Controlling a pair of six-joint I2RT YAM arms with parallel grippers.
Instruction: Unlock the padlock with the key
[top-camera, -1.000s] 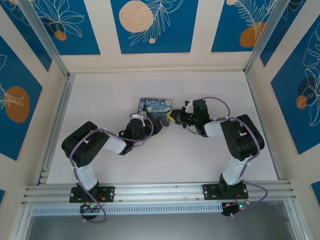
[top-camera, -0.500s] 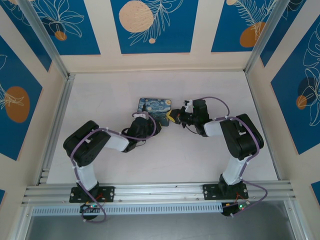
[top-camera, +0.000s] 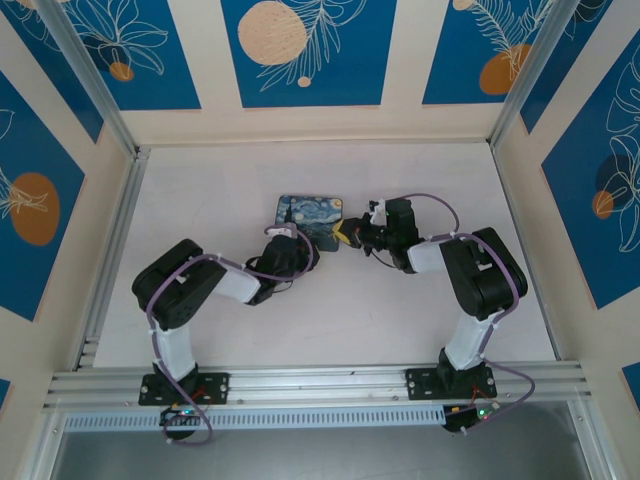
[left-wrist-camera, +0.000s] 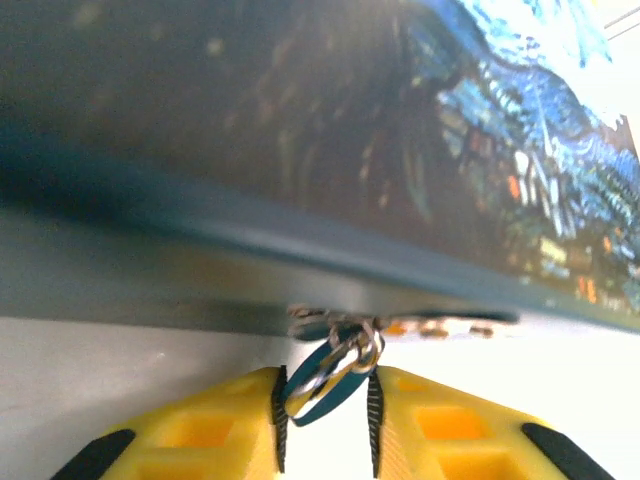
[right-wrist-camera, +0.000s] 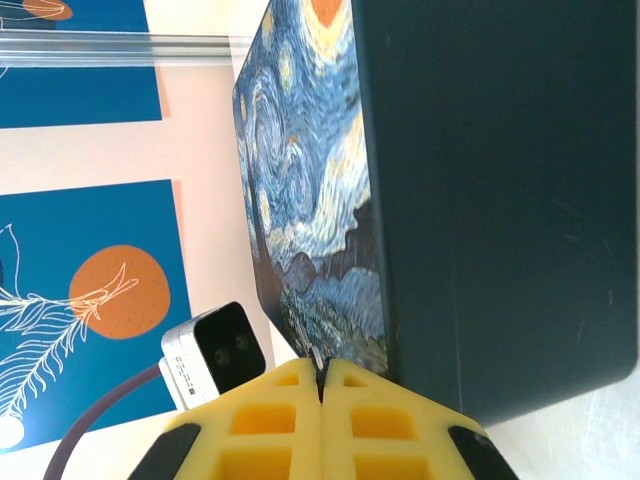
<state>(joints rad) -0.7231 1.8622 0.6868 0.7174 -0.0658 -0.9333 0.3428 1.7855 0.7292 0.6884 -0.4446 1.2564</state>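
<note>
Hanging at the lower edge of the box (left-wrist-camera: 300, 120), just over the desk (left-wrist-camera: 100, 375), the teal padlock (left-wrist-camera: 340, 393) sits between the left end effector's (left-wrist-camera: 325, 398) yellow fingers. These stand close on either side; contact cannot be confirmed. Right end effector (right-wrist-camera: 321, 372) closed, gripping the key (right-wrist-camera: 318, 354), its thin tip against the box.

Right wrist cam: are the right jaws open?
No, the right gripper's yellow fingers are pressed together with no gap, right beside the painted box.
</note>
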